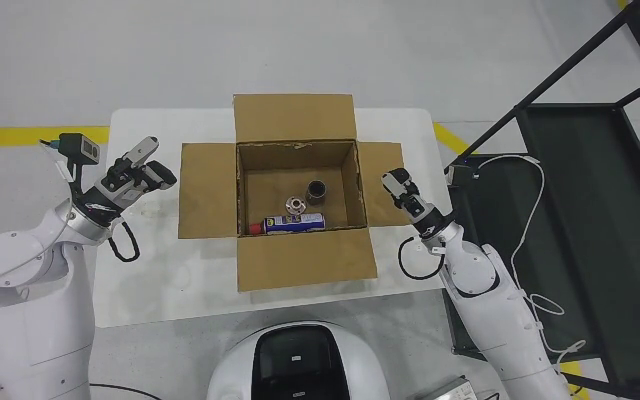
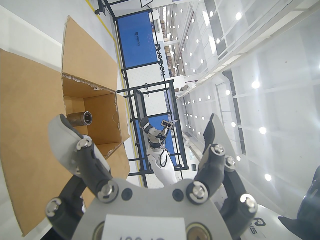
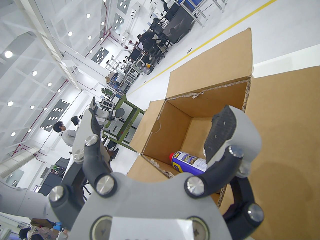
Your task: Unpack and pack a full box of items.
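An open cardboard box (image 1: 258, 198) stands mid-table with all flaps spread out. Inside lie a blue spray can (image 1: 292, 222) with a red cap, a small metal part (image 1: 295, 208) and a dark metal cylinder (image 1: 317, 189). My left gripper (image 1: 147, 163) hovers open and empty over the table, left of the box's left flap. In its wrist view, the left gripper (image 2: 135, 123) has the cylinder (image 2: 79, 118) beyond one fingertip. My right gripper (image 1: 396, 184) is open and empty above the right flap. The right wrist view shows the right gripper (image 3: 160, 123) and the can (image 3: 190, 163) in the box (image 3: 175, 91).
The white table (image 1: 140, 290) has bare room around the box. A dark metal rack (image 1: 570, 200) stands to the right of the table, with a white cable (image 1: 535, 190) trailing over it.
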{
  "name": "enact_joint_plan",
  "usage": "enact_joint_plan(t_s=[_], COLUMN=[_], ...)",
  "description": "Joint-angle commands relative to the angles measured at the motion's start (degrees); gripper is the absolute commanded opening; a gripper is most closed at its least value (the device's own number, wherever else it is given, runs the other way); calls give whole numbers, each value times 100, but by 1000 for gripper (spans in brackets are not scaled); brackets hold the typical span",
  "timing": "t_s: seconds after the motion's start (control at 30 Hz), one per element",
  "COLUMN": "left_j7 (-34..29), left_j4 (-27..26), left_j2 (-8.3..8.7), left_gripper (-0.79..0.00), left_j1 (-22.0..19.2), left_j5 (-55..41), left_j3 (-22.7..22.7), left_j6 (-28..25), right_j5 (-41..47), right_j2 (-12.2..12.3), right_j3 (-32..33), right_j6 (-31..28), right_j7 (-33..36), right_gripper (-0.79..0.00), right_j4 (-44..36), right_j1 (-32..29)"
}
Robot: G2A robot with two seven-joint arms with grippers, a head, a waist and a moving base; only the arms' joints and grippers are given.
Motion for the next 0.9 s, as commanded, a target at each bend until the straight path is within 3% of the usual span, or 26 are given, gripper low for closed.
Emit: enact_joint_plan(t_s=[0.0, 0.6, 0.77, 0.87], left_j7=[0, 0, -141, -521], left_j4=[0, 0, 7, 324], left_j2=[0, 0, 24, 74], left_gripper=[0, 0, 0, 0], left_j1=[0, 0, -9, -223], left_j5=[0, 0, 130, 163], left_j3=[0, 0, 149, 230], left_j6=[0, 0, -66, -183], right_j5=[0, -29, -278, -583], right_j2=[0, 1, -14, -26], right_j3=[0, -3, -247, -498], right_j6=[0, 28, 216, 194], right_j7=[0, 18, 383, 712], right_gripper=[0, 0, 0, 0], right_j4=[0, -2, -12, 47], right_j1=[0, 9, 353, 616])
